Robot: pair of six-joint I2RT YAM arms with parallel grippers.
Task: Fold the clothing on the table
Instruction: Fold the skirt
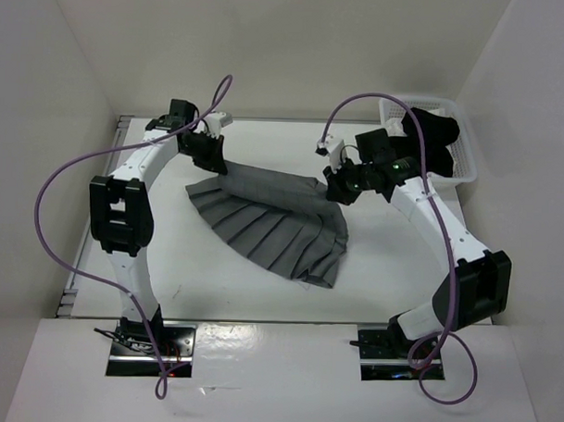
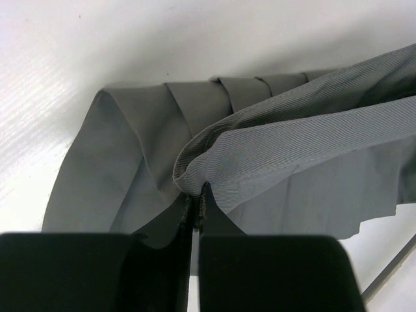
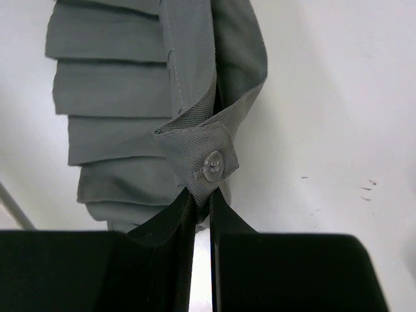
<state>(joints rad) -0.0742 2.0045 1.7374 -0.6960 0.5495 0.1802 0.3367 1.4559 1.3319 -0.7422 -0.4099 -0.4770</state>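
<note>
The clothing, a grey pleated skirt (image 1: 272,225), lies fanned out on the white table (image 1: 215,283) with its waistband stretched between both grippers at the far side. My left gripper (image 1: 214,162) is shut on the waistband's left end (image 2: 195,188), and the band runs off to the right. At the other end my right gripper (image 1: 338,187) is shut on the buttoned corner (image 3: 205,172), the button (image 3: 213,165) showing just above the fingertips. The pleats (image 3: 107,123) hang down to the table below the band.
A white slatted basket (image 1: 464,166) with a black garment (image 1: 433,138) in it stands at the far right, close behind the right arm. White walls close in the table on the left, back and right.
</note>
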